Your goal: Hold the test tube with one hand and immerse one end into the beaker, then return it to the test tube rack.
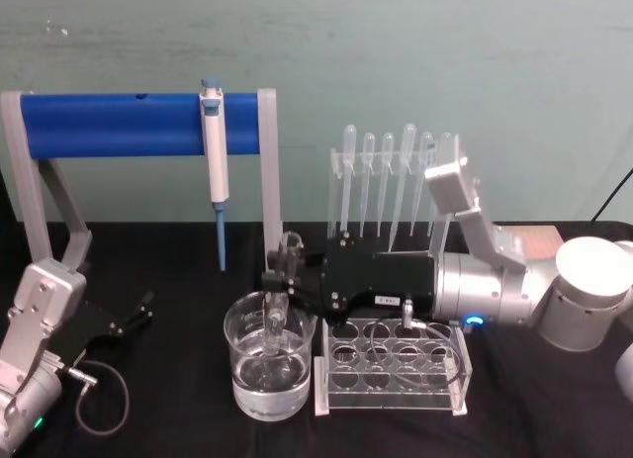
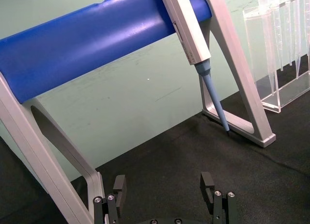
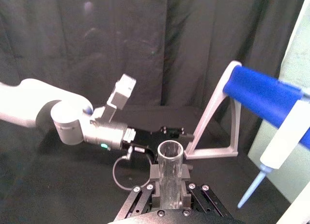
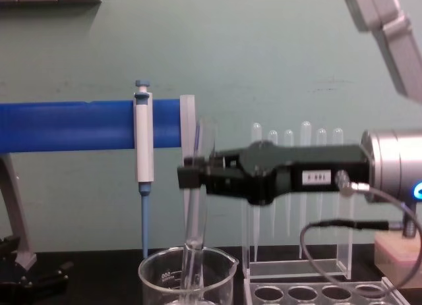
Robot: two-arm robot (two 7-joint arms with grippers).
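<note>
Right gripper reaches in from the right, level over the table, its body above the test tube rack. The jaws pinch the test tube, one finger pressed on each side of the glass. The right wrist view shows the tube seated squarely between the fingers, open rim upward.

The grip sits on the tube's upper part, with the rim standing clear above the jaws and the longer part hanging below. The tube is near upright, its top leaning slightly toward the rack.

The tube's rounded lower end is inside the beaker, below the rim. Cannot tell whether it reaches the clear liquid.

The beaker stands near the table's front edge, just beside the rack's left end. All rack holes in view are empty.

Left gripper is parked low near the table's left edge, jaws spread, holding nothing.
</note>
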